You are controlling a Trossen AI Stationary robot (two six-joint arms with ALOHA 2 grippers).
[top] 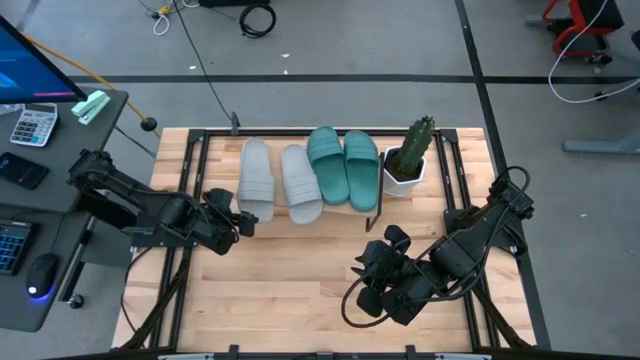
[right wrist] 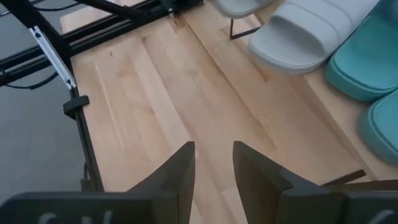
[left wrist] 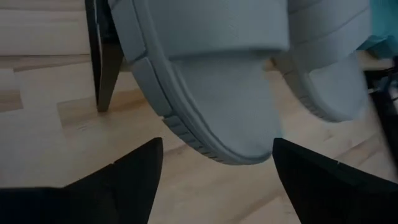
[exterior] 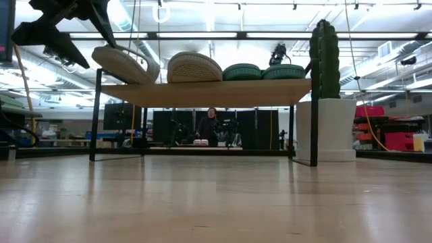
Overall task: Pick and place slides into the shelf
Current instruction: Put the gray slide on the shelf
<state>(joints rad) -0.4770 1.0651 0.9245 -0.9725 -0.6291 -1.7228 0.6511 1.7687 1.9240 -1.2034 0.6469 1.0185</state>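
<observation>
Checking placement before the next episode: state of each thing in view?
left grey slide: on shelf, tilted, heel overhanging the edge
right grey slide: on shelf
teal slides: both on shelf, side by side
shelf: upright, holding four slides
cactus pot: upright beside shelf
left gripper: open, at the left grey slide's heel
right gripper: empty, over bare table

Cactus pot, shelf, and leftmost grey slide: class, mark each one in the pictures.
cactus pot (top: 404,176): high view, white rim.
shelf (exterior: 202,92): low view, front edge of plank.
leftmost grey slide (top: 256,170): high view, strap.
</observation>
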